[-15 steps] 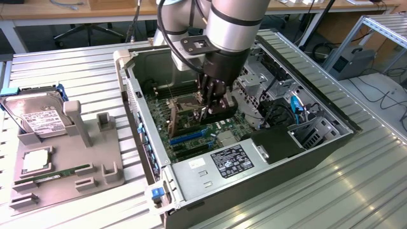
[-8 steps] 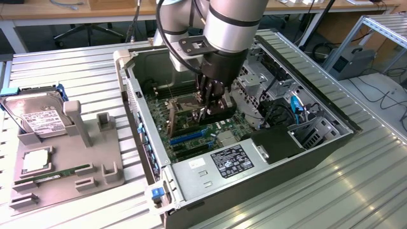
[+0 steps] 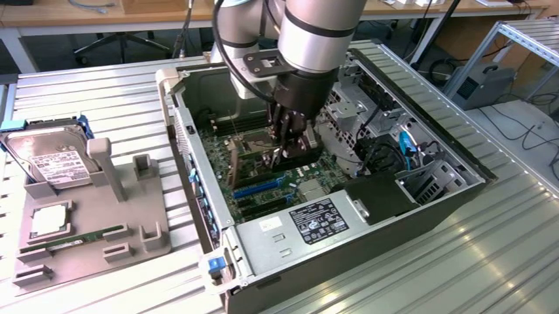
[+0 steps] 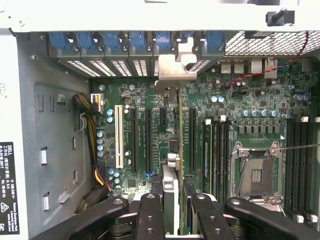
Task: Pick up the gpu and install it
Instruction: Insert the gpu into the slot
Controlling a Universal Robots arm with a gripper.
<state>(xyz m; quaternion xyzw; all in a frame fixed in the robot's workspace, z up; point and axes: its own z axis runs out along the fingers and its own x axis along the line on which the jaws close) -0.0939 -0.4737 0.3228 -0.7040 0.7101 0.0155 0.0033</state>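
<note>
Nearest the wrist camera we see the dark linkages of the gripper [image 4: 173, 200], whose fingers [image 4: 170, 185] are clenched on the gpu [image 4: 180, 125], the thin card seen edge-on running away from them toward the row of blue slot latches [image 4: 137, 40] at the rear of the case. Its silvery end bracket [image 4: 172, 67] sits up against that rear wall, and the card stands upright over the motherboard [image 4: 240, 110], between two of the long black expansion slots. Whether its lower edge is seated in a slot we cannot tell. Off to one side of the card lies the bare processor socket [image 4: 257, 175]. In the exterior view the arm reaches down into the open computer case [image 3: 262, 242], with the gripper [image 3: 288, 147] low over the board and the dark card [image 3: 302, 154] in its grasp. On the exterior view's left, well apart from the case, a grey holder [image 3: 96, 242] on the worktop [image 3: 436, 275] carries a hard drive [image 3: 52, 160] standing tilted and a green memory stick [image 3: 88, 237] standing on its long edge.
</note>
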